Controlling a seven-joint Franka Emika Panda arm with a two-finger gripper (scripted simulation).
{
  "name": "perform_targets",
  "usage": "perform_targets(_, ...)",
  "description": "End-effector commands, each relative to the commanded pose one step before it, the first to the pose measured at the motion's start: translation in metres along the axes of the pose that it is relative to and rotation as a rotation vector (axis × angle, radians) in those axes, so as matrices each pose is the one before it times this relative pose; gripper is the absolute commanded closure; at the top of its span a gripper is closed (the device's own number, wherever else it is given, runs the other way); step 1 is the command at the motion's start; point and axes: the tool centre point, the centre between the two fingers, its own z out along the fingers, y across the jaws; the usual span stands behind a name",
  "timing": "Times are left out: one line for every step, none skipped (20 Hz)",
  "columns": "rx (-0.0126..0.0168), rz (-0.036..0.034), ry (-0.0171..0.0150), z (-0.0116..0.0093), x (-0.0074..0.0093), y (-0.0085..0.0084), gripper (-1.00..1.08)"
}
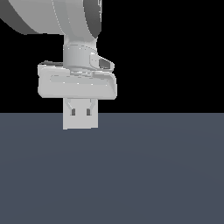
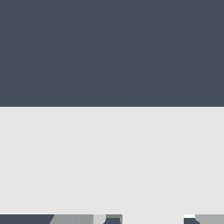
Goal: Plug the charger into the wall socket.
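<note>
Floor (image 1: 153, 175), dark blue-grey, fills the lower half of the exterior view, under a black backdrop. Arm (image 1: 57, 17) comes in from the top at the exterior view's left, wrist pointing down. Socket (image 1: 81, 120), an off-white square plate, stands upright right under the gripper (image 1: 80, 105), which overlaps its upper edge. 2 dark fingertips (image 1: 73, 112) sit side by side in front of it. In the wrist view the socket (image 2: 112, 166) is a broad pale band with grey fingers (image 2: 74, 219) at its edge. Whether the jaws are apart or clamped cannot be told, and the charger cannot be made out.
</note>
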Motion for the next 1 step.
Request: perform_targets(0.00001, 0.00048, 0.00024, -0.00005, 0.00108, 0.00038, 1.08)
